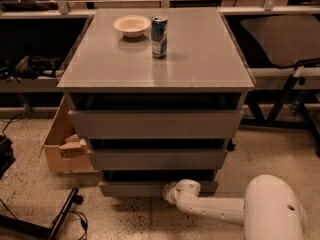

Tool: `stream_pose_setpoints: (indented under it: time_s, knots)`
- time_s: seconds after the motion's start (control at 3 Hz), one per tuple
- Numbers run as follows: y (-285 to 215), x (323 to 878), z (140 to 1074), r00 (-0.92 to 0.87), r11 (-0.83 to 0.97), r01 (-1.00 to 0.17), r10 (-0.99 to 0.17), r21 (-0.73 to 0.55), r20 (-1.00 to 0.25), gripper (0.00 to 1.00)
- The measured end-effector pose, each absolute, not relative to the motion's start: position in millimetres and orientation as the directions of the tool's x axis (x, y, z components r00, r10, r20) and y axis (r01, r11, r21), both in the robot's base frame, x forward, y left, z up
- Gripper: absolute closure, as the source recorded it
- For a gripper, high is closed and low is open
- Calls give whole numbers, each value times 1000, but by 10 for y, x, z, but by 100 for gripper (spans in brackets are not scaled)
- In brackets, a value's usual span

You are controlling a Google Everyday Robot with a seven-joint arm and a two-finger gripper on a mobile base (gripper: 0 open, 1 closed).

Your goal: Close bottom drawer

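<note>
The bottom drawer [135,188] is the lowest and narrowest of three grey handle-less fronts in the grey cabinet. It stands slightly out, with a dark gap above its front. My white arm reaches in low from the lower right. Its gripper [171,191] is at floor level against the drawer's front, right of its middle. The white wrist hides the fingers.
The mid drawer [157,159] and the wide top drawer [155,124] sit above. On the cabinet top [200,54] stand a white bowl [132,25] and a blue can [159,36]. A cardboard box [62,144] sits left of the cabinet. A black stand foot [62,214] lies on the floor.
</note>
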State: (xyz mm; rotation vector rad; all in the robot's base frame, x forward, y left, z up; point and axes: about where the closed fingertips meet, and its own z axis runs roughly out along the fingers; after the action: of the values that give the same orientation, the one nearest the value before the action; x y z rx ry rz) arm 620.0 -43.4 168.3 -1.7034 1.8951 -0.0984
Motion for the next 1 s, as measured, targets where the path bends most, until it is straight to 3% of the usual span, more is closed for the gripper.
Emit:
stream_pose_setpoints:
  time_s: [1.0]
  knots:
    - [-433,6200,1682,-13,181,-887,-930,-425,-367,12]
